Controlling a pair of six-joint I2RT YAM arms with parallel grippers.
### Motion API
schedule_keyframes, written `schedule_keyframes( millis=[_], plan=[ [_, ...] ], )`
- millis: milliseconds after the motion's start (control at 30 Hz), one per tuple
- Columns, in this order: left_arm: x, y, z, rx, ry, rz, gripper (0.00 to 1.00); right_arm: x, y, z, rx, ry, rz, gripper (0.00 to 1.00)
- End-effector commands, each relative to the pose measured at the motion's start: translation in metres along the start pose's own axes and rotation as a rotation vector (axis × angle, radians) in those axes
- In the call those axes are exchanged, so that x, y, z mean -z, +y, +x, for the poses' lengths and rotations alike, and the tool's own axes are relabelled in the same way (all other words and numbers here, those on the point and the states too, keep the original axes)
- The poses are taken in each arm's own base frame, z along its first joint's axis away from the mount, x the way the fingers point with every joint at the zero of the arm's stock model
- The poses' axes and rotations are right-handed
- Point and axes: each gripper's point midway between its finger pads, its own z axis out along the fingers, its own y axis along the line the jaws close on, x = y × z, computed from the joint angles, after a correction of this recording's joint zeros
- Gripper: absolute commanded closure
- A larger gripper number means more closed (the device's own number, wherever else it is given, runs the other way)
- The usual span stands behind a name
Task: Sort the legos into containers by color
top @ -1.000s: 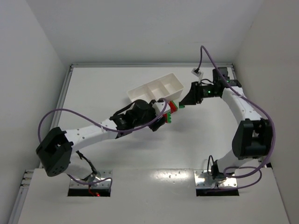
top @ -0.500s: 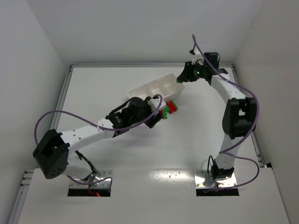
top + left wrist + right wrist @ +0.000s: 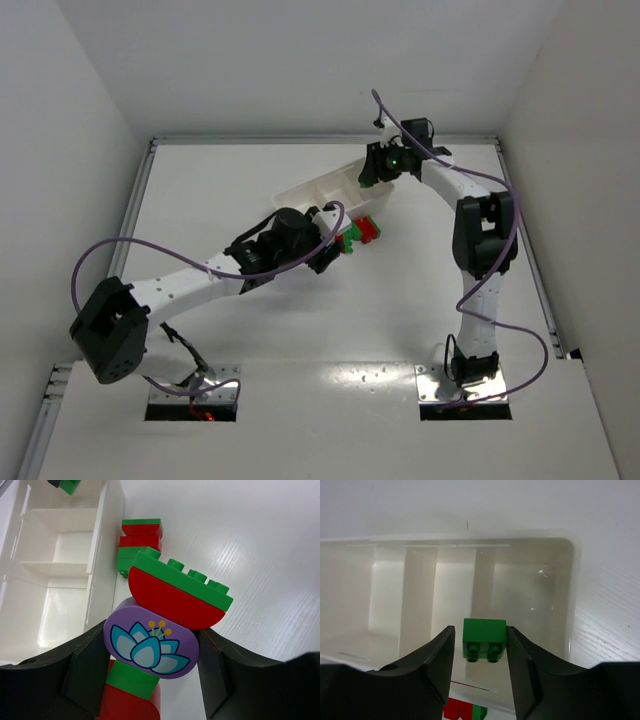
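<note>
My left gripper (image 3: 150, 665) is shut on a multicolour lego stack (image 3: 150, 642): a purple piece with a flower, red and green bricks above and below it. It hangs just in front of the white tray (image 3: 107, 540). A second red and green stack (image 3: 141, 540) lies on the table against the tray's wall. My right gripper (image 3: 480, 647) hovers over the tray's end compartment (image 3: 530, 600). A small green brick (image 3: 485, 637) sits between its fingers, against the right one with a thin gap at the left. The compartments look bare.
The tray (image 3: 320, 190) lies slanted at the table's middle back, with both arms meeting at it. White walls enclose the table on three sides. A purple cable (image 3: 400, 120) loops above the right wrist.
The right arm swung left from beside the left gripper to over the tray's end compartment, carrying the green brick, and its jaws have widened a little. The left gripper drew back slightly.
</note>
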Motion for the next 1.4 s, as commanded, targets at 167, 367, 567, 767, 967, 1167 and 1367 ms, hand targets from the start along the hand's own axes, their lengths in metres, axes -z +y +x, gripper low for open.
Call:
schedule_keyframes(
  millis=[167,367,567,767,967,1167,1367],
  plan=[
    [0.000,0.010,-0.018,-0.013,-0.071,-0.029,1.00,0.016,0.003,-0.014,0.072,-0.075,0.046,0.36],
    [0.002,0.009,-0.022,-0.025,-0.081,-0.022,1.00,0.068,0.052,-0.035,0.087,-0.150,-0.127,0.36],
    [0.003,0.005,-0.020,-0.051,-0.089,-0.016,1.00,0.116,0.105,-0.034,0.117,-0.141,-0.400,0.39],
    [0.005,0.007,-0.028,-0.062,-0.117,-0.023,1.00,0.147,0.154,0.009,0.100,-0.004,-0.682,0.42],
    [0.005,0.008,-0.037,-0.065,-0.146,-0.021,1.00,0.157,0.165,0.048,-0.007,0.114,-0.785,0.42],
    [0.006,0.008,-0.042,-0.065,-0.155,-0.023,1.00,0.160,0.171,0.065,-0.036,0.162,-0.829,0.40],
    [0.002,0.009,-0.044,-0.075,-0.158,-0.024,1.00,0.159,0.171,0.072,-0.045,0.169,-0.828,0.37]
  ],
)
